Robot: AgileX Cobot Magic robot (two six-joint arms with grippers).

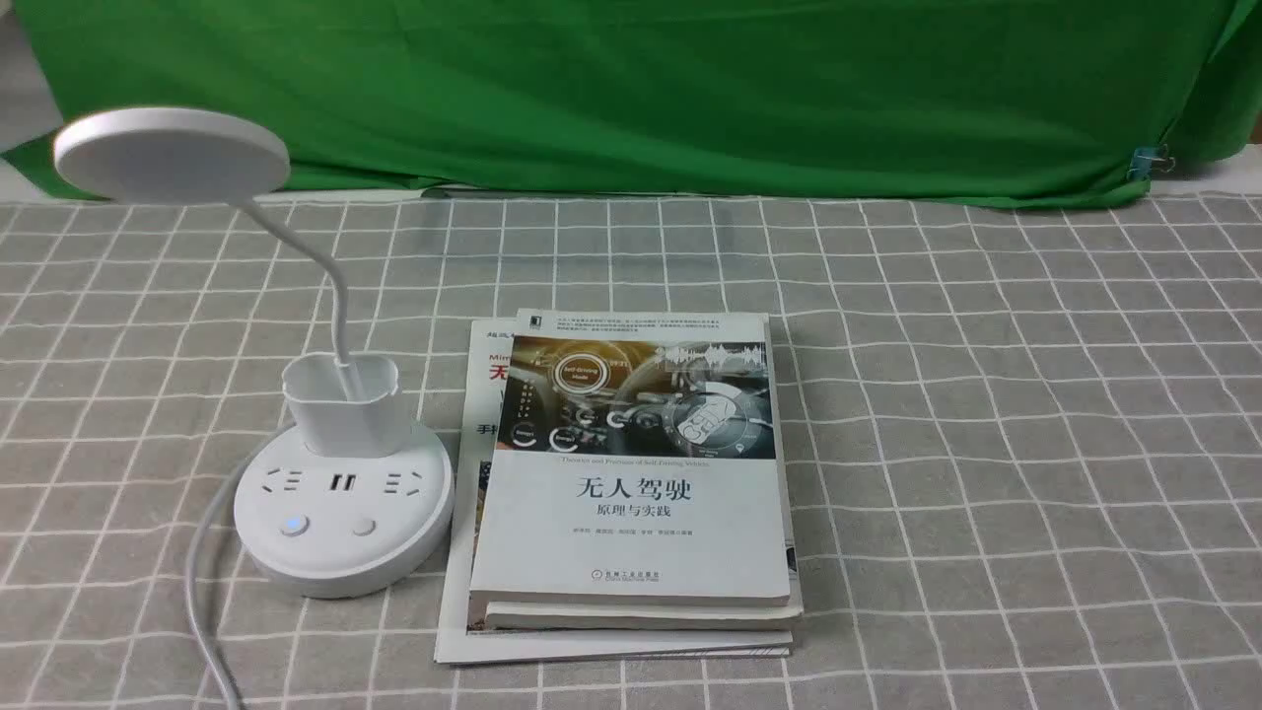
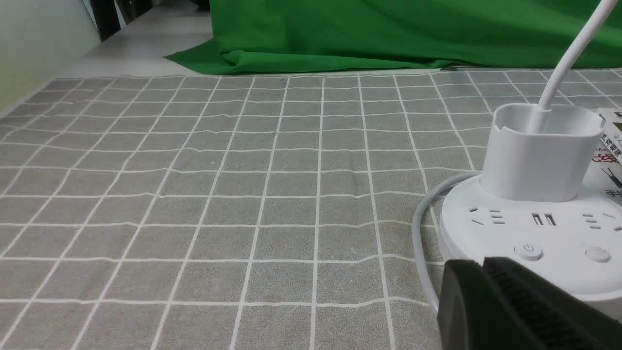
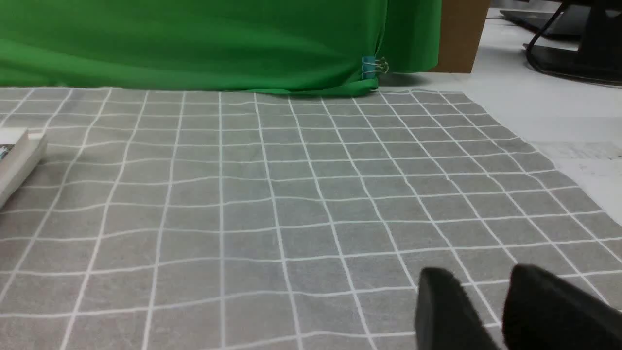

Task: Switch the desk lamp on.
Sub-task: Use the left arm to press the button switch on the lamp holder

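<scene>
Landmark: the desk lamp [image 1: 345, 513], upright on the gray tablecloth [image 1: 986, 444] with white grid lines, in the left part of the front view. Its round base carries sockets and two buttons; the button [image 1: 294, 526] on the robot's left side shows a bluish tint in the front view, the other [image 1: 363, 525] looks plain white. The cup holder [image 1: 345, 404] rises from the rear of the base. The thin neck [image 1: 340, 296] comes up out of the cup, bending toward the robot's left, and ends in the flat disc head [image 1: 173, 156], above and to the left of the base. Underside of the disc looks dull gray.

Left arm: not within the front view. Its wrist view has the gripper [image 2: 478, 265] fingertips on the near side of the lamp base, overlapping it in the picture. Fingers together, clenched, nothing seen between them. Contact with the base: cannot tell.

Right arm: also outside the front view. Its wrist camera looks out across the tablecloth, well to the right of the lamp. Gripper [image 3: 478, 272] fingers parted, released, tablecloth showing between the blurred tips.

Stack of books [image 1: 631, 493]: flat, just to the right of the lamp base, top cover white with a dark car-interior picture. Gray cord [image 1: 202, 592]: curves round the left side of the base, then toward the robot. Green cloth [image 1: 631, 89]: hangs behind the lamp and books, with a blue clip [image 1: 1144, 163] far to the right of the lamp.
</scene>
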